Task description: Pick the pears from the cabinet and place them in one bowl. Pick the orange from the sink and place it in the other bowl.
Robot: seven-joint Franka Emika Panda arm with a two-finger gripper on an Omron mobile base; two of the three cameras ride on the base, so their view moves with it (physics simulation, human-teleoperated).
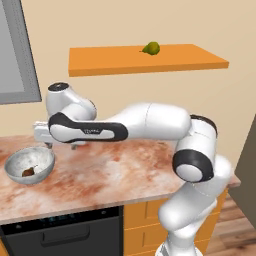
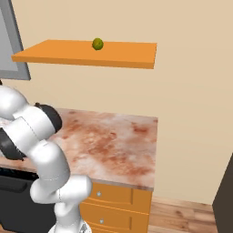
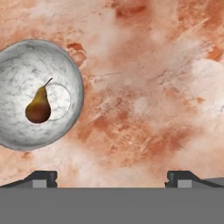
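A dark brown pear (image 1: 28, 172) (image 3: 38, 107) lies inside the speckled grey-white bowl (image 1: 30, 159) (image 3: 26, 65) at the left of the counter. The yellow-green pear (image 1: 151, 48) (image 2: 97, 43) rests on the cabinet (image 1: 190, 60) (image 2: 68, 52), a flat orange slab high on the wall. My gripper (image 1: 61, 146) (image 3: 111, 179) hangs open and empty well above the counter, higher than the bowl's rim, pointing down. In the hand view the bowl sits left of the gap between the fingertips (image 3: 41, 178). The orange, the sink and the other bowl are out of view.
The reddish marble countertop (image 1: 115, 170) (image 2: 109, 141) ends at the right over orange drawer fronts (image 1: 145, 220) (image 2: 113, 200). A black appliance front (image 1: 65, 235) sits below the counter's left part. A grey window frame (image 1: 15, 60) is on the left wall, a dark tall unit (image 1: 247, 165) far right.
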